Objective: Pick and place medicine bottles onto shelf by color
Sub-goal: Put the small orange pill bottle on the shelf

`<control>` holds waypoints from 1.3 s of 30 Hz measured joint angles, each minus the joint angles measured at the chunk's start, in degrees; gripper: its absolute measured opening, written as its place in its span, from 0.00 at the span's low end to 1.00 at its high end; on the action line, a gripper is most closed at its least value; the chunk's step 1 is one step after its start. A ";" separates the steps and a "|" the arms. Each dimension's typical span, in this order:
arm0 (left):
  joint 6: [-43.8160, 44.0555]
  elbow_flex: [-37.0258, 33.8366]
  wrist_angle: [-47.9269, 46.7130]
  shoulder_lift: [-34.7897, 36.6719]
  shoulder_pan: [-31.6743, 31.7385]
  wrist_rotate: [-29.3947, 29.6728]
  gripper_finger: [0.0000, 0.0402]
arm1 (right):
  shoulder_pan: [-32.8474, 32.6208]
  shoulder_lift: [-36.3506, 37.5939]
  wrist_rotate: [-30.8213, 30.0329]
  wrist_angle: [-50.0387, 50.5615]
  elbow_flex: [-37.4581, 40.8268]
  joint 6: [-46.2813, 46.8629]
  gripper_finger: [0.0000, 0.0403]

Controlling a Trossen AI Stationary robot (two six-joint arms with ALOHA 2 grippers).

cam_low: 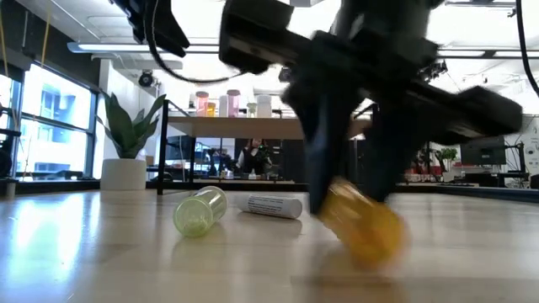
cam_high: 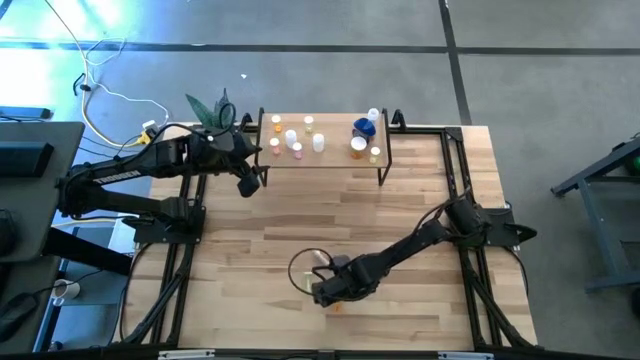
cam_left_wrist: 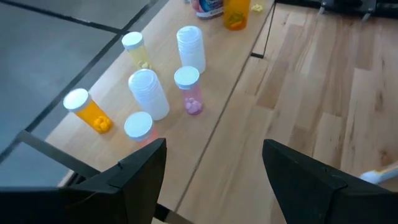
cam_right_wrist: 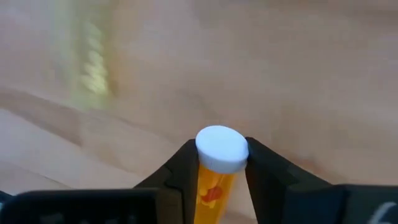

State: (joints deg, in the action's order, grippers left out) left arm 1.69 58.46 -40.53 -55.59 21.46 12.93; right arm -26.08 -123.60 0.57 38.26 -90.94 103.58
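My right gripper (cam_high: 325, 294) is low over the table's near middle, shut on an orange bottle (cam_right_wrist: 219, 177) with a white cap. Beside it a yellow-green bottle (cam_low: 200, 210) and a white bottle (cam_low: 269, 204) lie on their sides on the table. The shelf (cam_high: 335, 155) stands at the far edge, carrying several upright bottles: orange (cam_left_wrist: 90, 113), white (cam_left_wrist: 149, 93), pink (cam_left_wrist: 189, 94), yellow (cam_left_wrist: 135, 48) and a blue one (cam_high: 363, 127). My left gripper (cam_left_wrist: 214, 162) hovers open off the shelf's left near corner, holding nothing. My right gripper pinches the orange bottle between its two fingers (cam_right_wrist: 180, 168) just below the white cap (cam_right_wrist: 222, 148), one finger on each side of the body. In the low view the fingers come down from above and the bottle (cam_low: 362, 225) hangs tilted below them. Whether its lower end touches the table, I cannot tell.
A potted green plant (cam_high: 215, 110) stands left of the shelf, close to my left arm. A thin dark cable loop (cam_high: 300, 265) hangs from my right gripper. Bare wood stretches between the shelf and the right gripper.
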 joint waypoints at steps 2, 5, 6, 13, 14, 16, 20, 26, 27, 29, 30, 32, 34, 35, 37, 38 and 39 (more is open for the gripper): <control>-0.80 0.00 0.00 0.02 0.50 -0.82 0.63 | 0.24 1.54 -3.58 0.33 0.04 -1.71 0.24; -0.40 0.00 0.00 0.49 1.67 -4.00 0.63 | 0.85 3.71 -8.46 0.19 0.02 -4.29 0.23; -0.40 0.00 0.02 0.66 2.04 -5.22 0.63 | 1.13 4.30 -9.69 0.09 0.02 -5.64 0.23; -0.37 0.00 0.00 1.76 3.88 -9.36 0.63 | 4.02 9.92 -21.19 -0.16 0.02 -15.66 0.24; -0.39 0.00 0.02 2.00 4.14 -9.79 0.63 | 4.52 10.75 -23.06 -0.10 0.02 -17.28 0.24; -0.39 0.00 0.03 2.60 4.63 -10.44 0.63 | 5.58 12.50 -26.33 -0.35 0.00 -20.48 0.24; -0.32 0.00 0.01 3.62 5.68 -11.40 0.63 | 8.29 15.23 -31.65 -1.30 -0.02 -27.58 0.24; 1.75 0.00 0.04 4.68 6.68 -15.63 0.63 | 13.04 18.35 -36.44 -8.53 -0.04 -43.07 0.24; 2.31 0.00 0.07 4.83 6.82 -16.98 0.63 | 14.00 18.76 -36.61 -9.97 -0.04 -46.10 0.24; 3.84 0.00 0.10 4.91 7.10 -19.74 0.63 | 15.90 19.59 -36.49 -13.49 -0.04 -51.87 0.24; 4.50 0.01 0.09 4.86 7.10 -21.15 0.63 | 16.85 20.12 -36.10 -15.09 -0.04 -54.54 0.24; 5.31 0.00 0.14 4.83 7.08 -23.36 0.63 | 18.88 21.01 -34.54 -18.73 -0.04 -59.69 0.24; 6.52 0.02 0.93 4.69 7.05 -25.33 0.63 | 20.84 21.57 -32.31 -21.95 -0.07 -64.30 0.24; 7.27 0.00 1.66 4.49 7.05 -26.23 0.63 | 21.82 21.75 -30.81 -23.44 -0.07 -66.25 0.24; 8.58 0.01 3.27 3.93 7.05 -28.47 0.63 | 23.62 21.82 -27.69 -26.80 -0.07 -70.25 0.24; 8.82 0.00 4.44 3.58 7.04 -29.44 0.63 | 24.39 21.82 -26.10 -28.36 -0.07 -71.92 0.24; 9.11 0.00 5.33 3.20 7.03 -30.28 0.63 | 25.11 21.82 -24.53 -29.90 -0.07 -73.49 0.24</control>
State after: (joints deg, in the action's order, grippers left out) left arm 10.81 58.46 -35.21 -52.39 28.49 -17.35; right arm -0.97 -101.78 -23.96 8.36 -91.00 30.09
